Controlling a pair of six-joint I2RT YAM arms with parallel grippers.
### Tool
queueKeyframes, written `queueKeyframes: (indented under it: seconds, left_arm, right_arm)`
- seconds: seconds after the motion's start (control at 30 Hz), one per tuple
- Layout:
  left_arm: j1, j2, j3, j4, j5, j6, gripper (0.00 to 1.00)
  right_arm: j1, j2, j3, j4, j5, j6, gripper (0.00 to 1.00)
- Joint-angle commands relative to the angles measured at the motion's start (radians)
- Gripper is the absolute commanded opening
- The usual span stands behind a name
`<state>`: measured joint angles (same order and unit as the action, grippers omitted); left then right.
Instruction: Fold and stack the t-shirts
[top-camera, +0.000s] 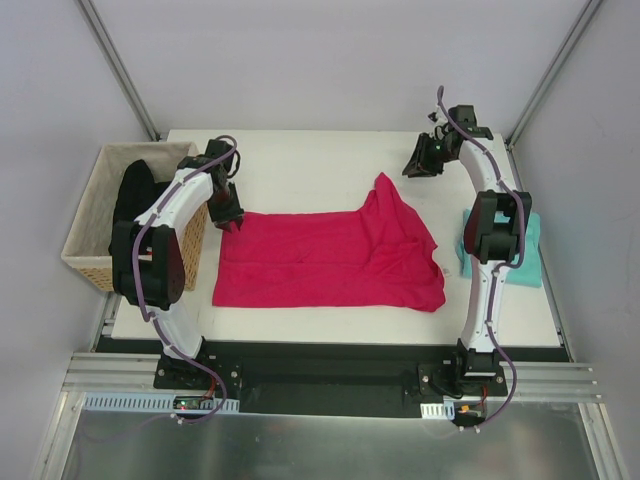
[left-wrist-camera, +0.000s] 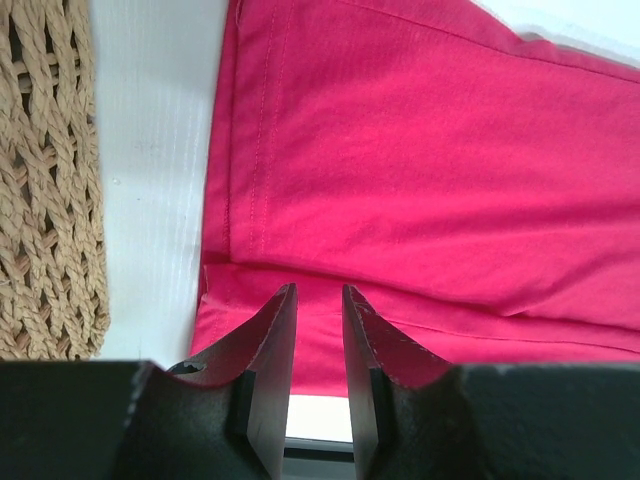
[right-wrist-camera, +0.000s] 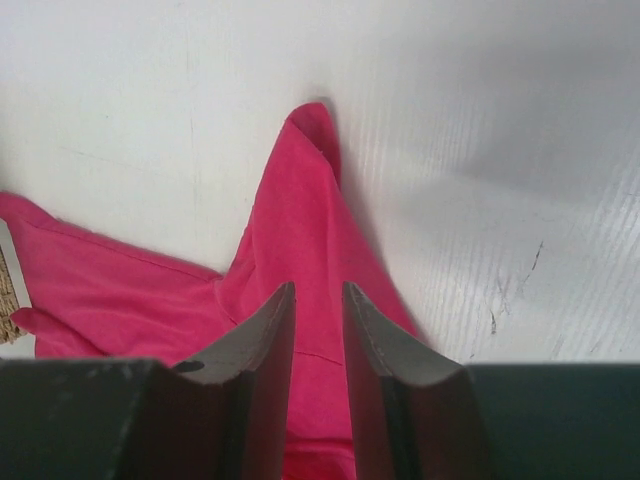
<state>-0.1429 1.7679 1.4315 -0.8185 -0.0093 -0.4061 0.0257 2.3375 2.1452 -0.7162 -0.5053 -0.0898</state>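
The magenta-pink t-shirt (top-camera: 330, 262) lies spread across the middle of the table, with its right part bunched up into a peak (right-wrist-camera: 300, 220). My left gripper (top-camera: 232, 218) hangs over the shirt's far left corner (left-wrist-camera: 420, 180). Its jaws (left-wrist-camera: 320, 290) are open by a narrow gap with nothing between them. My right gripper (top-camera: 415, 168) is at the far right, above bare table beyond the peak. It (right-wrist-camera: 320, 288) is also narrowly open and empty. The teal t-shirt (top-camera: 528, 250) lies folded at the right edge, partly hidden behind the right arm.
A wicker basket (top-camera: 95, 225) stands on the table's left edge, close to my left gripper, with a black garment (top-camera: 135, 195) in it. Its woven wall (left-wrist-camera: 45, 180) fills the left of the left wrist view. Metal frame posts rise at the far corners.
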Motion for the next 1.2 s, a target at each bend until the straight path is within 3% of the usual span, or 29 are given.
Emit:
queueKeyframes:
  seconds: [0.0,0.27,0.5,0.7,0.97,1.17]
  left_arm:
    - [0.0,-0.01,0.05,-0.03,-0.006,-0.007,0.25]
    - [0.0,0.008,0.064,-0.038,-0.012,0.0,0.25]
    - [0.0,0.033,0.096,-0.042,-0.008,0.006,0.25]
    - [0.0,0.05,0.109,-0.047,-0.009,0.007,0.25]
    - [0.0,0.054,0.109,-0.047,-0.014,0.006,0.25]
    - [0.002,0.059,0.109,-0.048,-0.015,0.006,0.25]
  right_arm:
    - [0.002,0.045,0.045,0.0,-0.029,0.012,0.3]
    - [-0.006,0.085,0.067,0.015,-0.053,0.021,0.41]
    - [-0.009,0.108,0.071,0.018,-0.081,0.028,0.41]
    - [-0.009,0.125,0.07,0.018,-0.102,0.039,0.4]
    - [-0.004,0.143,0.064,0.026,-0.137,0.056,0.31]
    - [0.0,0.154,0.064,0.023,-0.148,0.058,0.31]
